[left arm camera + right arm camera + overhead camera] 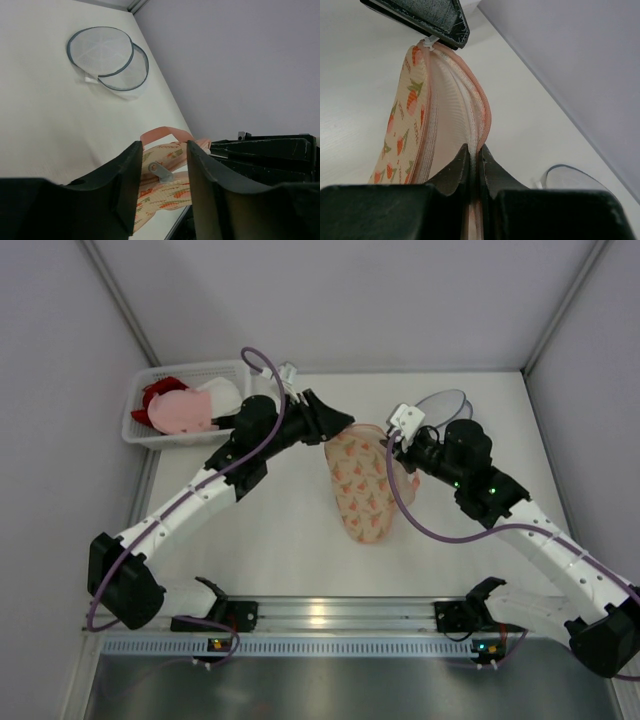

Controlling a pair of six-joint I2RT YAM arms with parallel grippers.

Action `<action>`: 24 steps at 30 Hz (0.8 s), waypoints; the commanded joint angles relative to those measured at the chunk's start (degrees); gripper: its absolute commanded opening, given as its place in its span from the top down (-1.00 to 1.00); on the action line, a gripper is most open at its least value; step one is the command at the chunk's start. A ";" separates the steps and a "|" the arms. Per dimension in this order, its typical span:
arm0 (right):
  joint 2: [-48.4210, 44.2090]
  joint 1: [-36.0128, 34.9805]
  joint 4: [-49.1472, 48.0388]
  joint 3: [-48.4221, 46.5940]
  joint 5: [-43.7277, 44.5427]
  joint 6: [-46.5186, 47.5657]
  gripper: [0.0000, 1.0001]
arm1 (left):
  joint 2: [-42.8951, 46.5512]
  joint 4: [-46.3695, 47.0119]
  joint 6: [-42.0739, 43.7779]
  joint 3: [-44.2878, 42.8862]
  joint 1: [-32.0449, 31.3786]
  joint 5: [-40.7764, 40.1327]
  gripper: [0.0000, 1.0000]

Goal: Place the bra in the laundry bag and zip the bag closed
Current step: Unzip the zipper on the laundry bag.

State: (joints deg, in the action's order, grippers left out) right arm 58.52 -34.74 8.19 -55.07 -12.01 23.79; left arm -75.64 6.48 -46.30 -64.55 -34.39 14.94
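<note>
While the right gripper [472, 150] pinches its 2 fingers shut on the rim of the laundry bag [362, 490] at the table's middle, the left gripper [162, 145] sits at the bag's far-left end, fingers apart, with the grey zip pull [161, 171] between them. The bra [185, 412] lies in the white basket [140, 432] at the far left.

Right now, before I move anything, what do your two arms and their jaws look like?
The left arm and right arm match: white tubular links, chunky black joint housings and black bases. A thin purple cable loops along each. Small green lights glow on the right arm's black section. The jaws are matte black and broad, with curved inner faces.
</note>
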 commanded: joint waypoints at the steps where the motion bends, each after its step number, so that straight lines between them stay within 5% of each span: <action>1: -0.07 -0.68 -3.44 -0.48 0.23 -0.59 1.00 | 1.63 4.15 -0.89 0.13 -0.41 -0.87 0.16; 24: 0.63 -0.68 -3.18 -0.83 1.11 -0.50 1.00 | 2.25 5.56 -2.30 2.06 -0.85 -3.16 0.38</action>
State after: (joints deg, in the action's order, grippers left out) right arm 59.44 -34.76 8.16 -55.07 -11.18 23.81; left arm -73.65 7.88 -48.56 -62.76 -34.72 12.34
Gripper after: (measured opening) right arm 0.057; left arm 0.307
